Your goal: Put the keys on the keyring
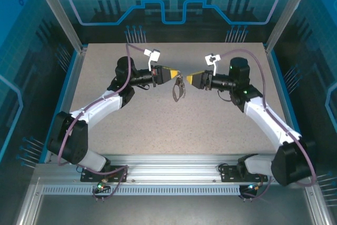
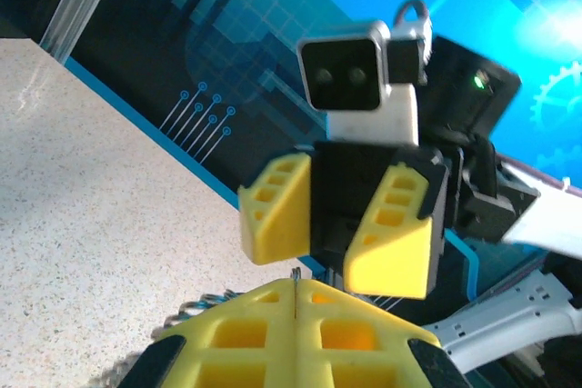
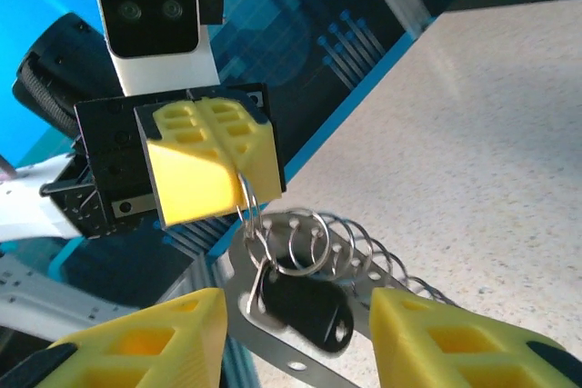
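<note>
Right wrist view gives you the clearest read. The left gripper (image 3: 216, 156) is clamped tight on a thin wire ring at the top of the keyring (image 3: 265, 344), so the whole bundle dangles in the air above the table (image 3: 473, 134), between the two arms. The key (image 3: 305, 311) hangs just beneath that pinch, against the flat grey loop and beside the fringe of silvery rings (whether it is already threaded through a ring, you cannot tell from here).

The right gripper (image 2: 334, 229) faces the left one nose to nose, fingers spread wide and holding nothing. The key sits in the gap ahead of them, touching neither pad.

You appear to be at the threading step, one arm bracing and the other free to work. Your next move likely calls for a slow, fine close on the small black head. Avoid knocking the bundle into a swing, since it hangs from a single pinch.
</note>
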